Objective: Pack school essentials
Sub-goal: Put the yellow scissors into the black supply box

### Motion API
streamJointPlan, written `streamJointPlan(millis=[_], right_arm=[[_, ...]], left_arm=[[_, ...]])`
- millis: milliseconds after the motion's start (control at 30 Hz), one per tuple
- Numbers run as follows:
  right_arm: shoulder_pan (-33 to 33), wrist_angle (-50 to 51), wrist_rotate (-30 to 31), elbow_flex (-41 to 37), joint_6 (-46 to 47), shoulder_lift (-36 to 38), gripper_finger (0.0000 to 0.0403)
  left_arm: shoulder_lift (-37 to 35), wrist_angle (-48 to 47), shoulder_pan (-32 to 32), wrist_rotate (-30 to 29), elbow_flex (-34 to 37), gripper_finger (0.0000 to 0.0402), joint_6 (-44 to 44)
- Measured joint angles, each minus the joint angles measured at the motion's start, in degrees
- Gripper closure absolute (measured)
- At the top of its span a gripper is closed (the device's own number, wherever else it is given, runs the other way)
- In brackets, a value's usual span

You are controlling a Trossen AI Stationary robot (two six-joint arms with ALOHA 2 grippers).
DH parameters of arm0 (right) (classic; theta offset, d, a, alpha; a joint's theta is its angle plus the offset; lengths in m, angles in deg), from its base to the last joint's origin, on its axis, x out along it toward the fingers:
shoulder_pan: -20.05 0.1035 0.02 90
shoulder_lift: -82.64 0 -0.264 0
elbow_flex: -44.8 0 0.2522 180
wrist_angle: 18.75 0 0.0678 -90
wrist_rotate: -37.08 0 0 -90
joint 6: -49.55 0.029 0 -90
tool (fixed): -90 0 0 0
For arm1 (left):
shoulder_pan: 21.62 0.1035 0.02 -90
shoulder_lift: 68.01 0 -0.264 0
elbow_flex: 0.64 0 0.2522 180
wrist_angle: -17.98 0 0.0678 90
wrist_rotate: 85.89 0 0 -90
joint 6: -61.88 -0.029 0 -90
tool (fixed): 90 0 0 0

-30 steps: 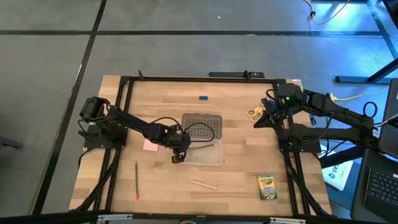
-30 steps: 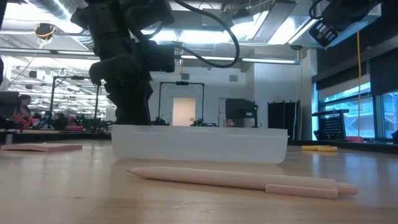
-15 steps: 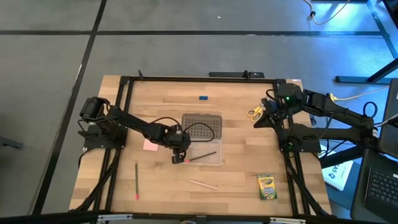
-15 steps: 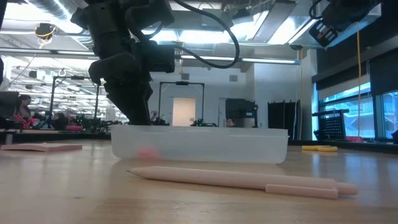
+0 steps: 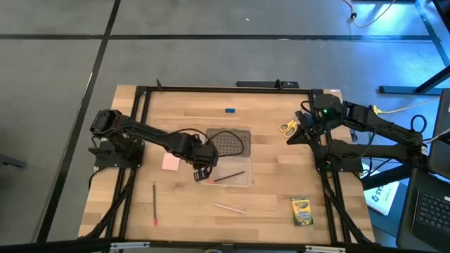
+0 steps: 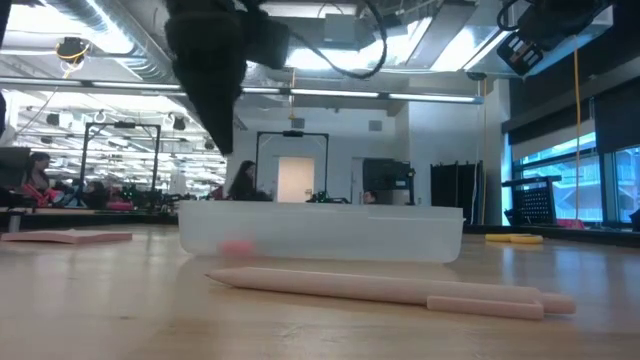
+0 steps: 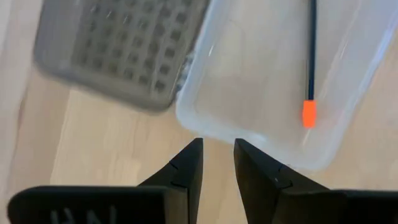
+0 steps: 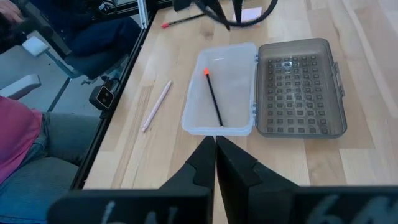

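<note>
Dark pencil (image 5: 229, 176) lay in the clear case (image 5: 242, 181); left claw (image 7: 217, 163), slightly parted and empty, should clear its rim before the next pick.

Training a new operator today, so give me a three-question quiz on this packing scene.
1. True or false: a dark pencil lies inside the clear case.
2. Which item lies nearest the right gripper? A) crayon box B) scissors C) pink pad
3. Fill in: the left gripper holds ____.

Key: 1 true; 2 B; 3 nothing.
</note>
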Motion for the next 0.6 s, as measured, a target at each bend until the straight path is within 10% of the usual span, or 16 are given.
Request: streamJointPlan(millis=[600], right_arm=[[0.0, -1.65, -0.01, 0.0, -1.76, -0.38, 0.0386]], left_arm=[[-1.93, -10.49, -9.33, -1.64, -5.96, 0.0318, 19.19]])
